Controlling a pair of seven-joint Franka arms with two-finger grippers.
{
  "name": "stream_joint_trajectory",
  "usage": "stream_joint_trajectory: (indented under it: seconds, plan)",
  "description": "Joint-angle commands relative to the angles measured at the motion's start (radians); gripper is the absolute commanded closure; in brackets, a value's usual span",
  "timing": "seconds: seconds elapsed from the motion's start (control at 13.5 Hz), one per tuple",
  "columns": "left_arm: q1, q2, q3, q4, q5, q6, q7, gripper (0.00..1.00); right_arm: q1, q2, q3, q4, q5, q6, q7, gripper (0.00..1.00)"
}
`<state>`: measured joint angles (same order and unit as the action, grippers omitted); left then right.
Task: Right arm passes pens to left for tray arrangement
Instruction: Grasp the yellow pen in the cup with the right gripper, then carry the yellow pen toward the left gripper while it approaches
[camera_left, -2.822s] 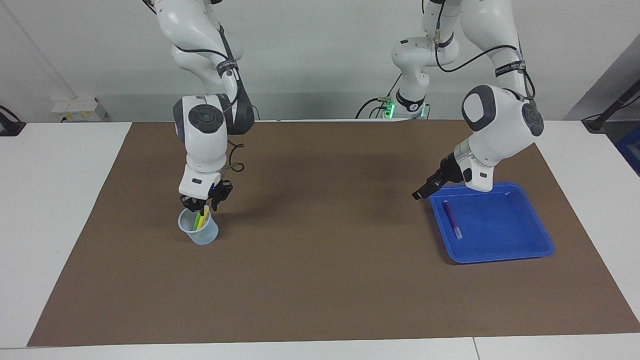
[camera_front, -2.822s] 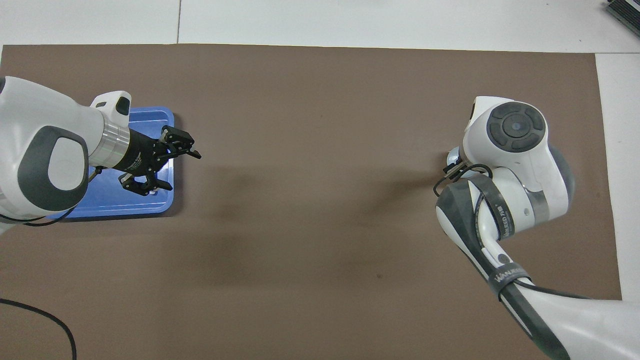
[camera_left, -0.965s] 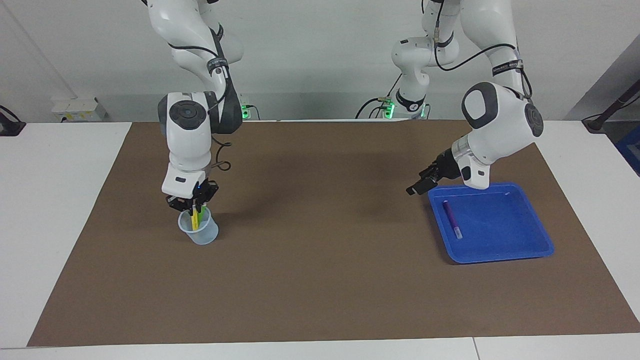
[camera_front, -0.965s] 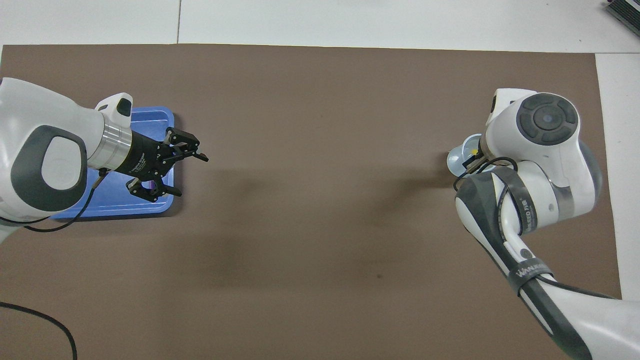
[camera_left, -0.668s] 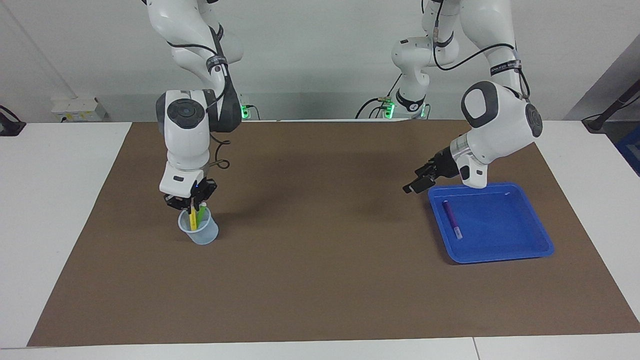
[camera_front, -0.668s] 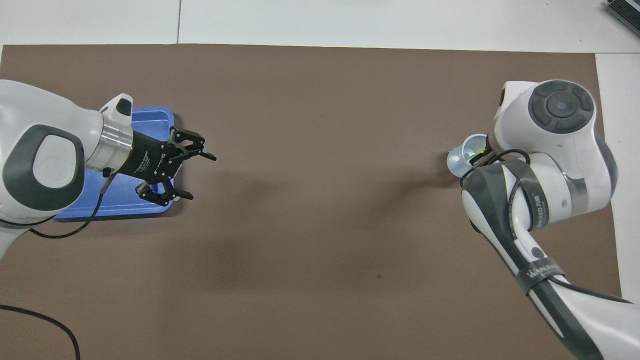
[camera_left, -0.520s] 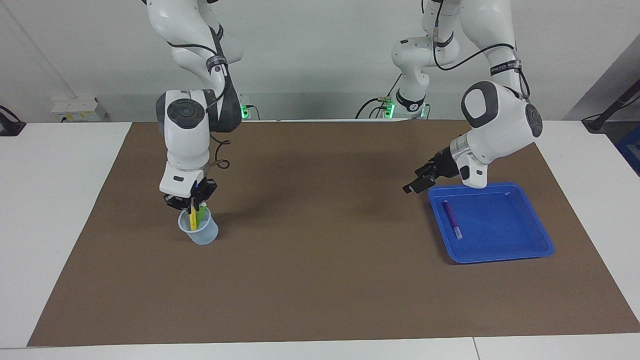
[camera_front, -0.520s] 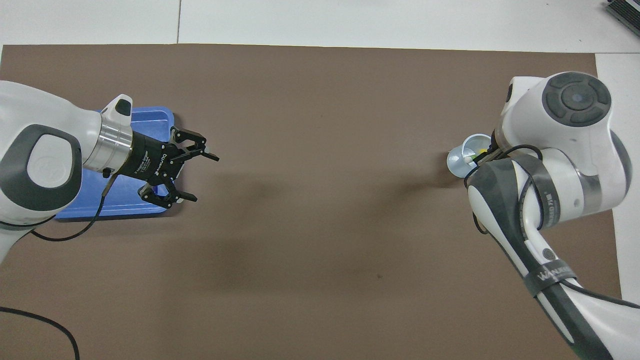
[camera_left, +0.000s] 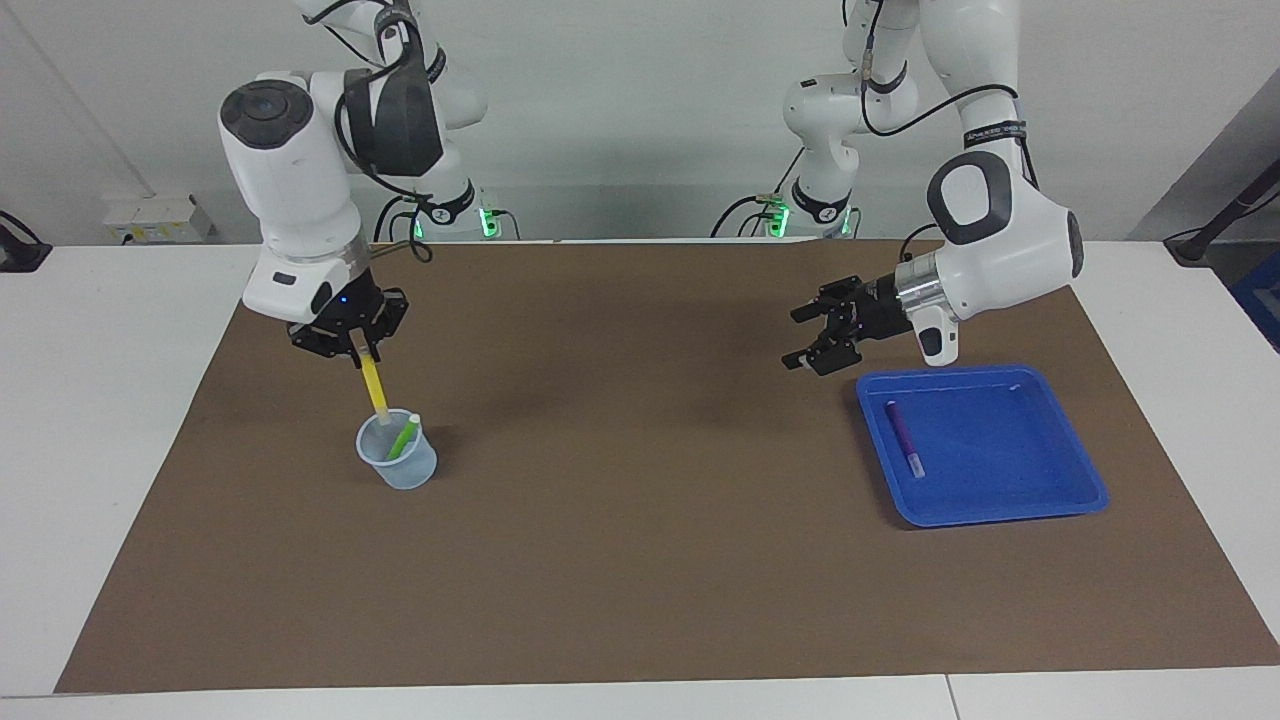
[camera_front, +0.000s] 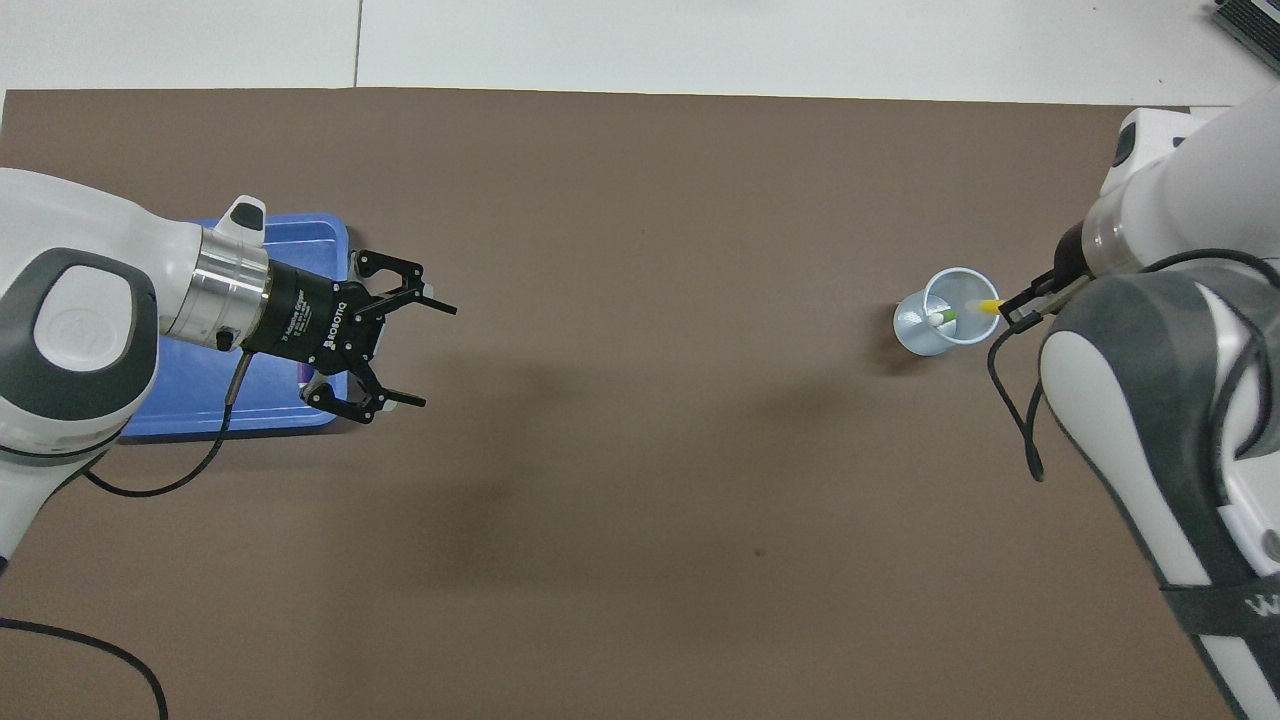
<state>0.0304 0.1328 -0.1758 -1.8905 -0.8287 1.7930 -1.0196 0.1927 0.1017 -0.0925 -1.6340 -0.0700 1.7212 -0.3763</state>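
Cup is my landmark, standing toward my right arm's end of the brown mat. Starting at that end, my right gripper hangs above the cup, fingers pinched on the top of the yellow pen, which slants down with its lower tip just at the cup's rim. The green pen leans inside the cup, whitish end up. Well apart from the cup, toward my left arm's end, my left gripper hovers over bare mat with its fingers spread wide, holding nothing, turned toward the cup. Just past it lies the blue tray, and the purple pen rests flat inside it along the edge closest to the cup.

My worry is the yellow pen's tip: if I swing sideways before it clears the rim, it could tip the light cup and spill the green pen. My grip sits high on a slim, tilted barrel, so it may pivot or slip, and the handover could miss.
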Motion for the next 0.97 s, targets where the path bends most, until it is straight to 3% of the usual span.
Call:
stream_joint_trajectory:
  seconds: [0.0,0.22,0.52,0.89]
  plan:
    - [-0.009,-0.019,0.009,-0.004,-0.077,-0.020,-0.074,0.01,-0.018,0.007,0.002,0.107,0.102,-0.109,-0.020,0.91]
    - [-0.010,-0.041,-0.014,0.019,-0.101,-0.007,-0.183,0.01,-0.018,0.007,0.002,0.111,0.237,-0.104,0.068,0.91]
    - [-0.012,-0.033,-0.036,0.053,-0.104,0.015,-0.250,0.01,0.046,0.007,0.014,0.100,0.396,-0.037,0.385,0.91]
    - [-0.027,-0.029,-0.085,0.048,-0.196,0.184,-0.326,0.01,0.178,0.021,0.016,0.054,0.519,0.106,0.675,0.91]
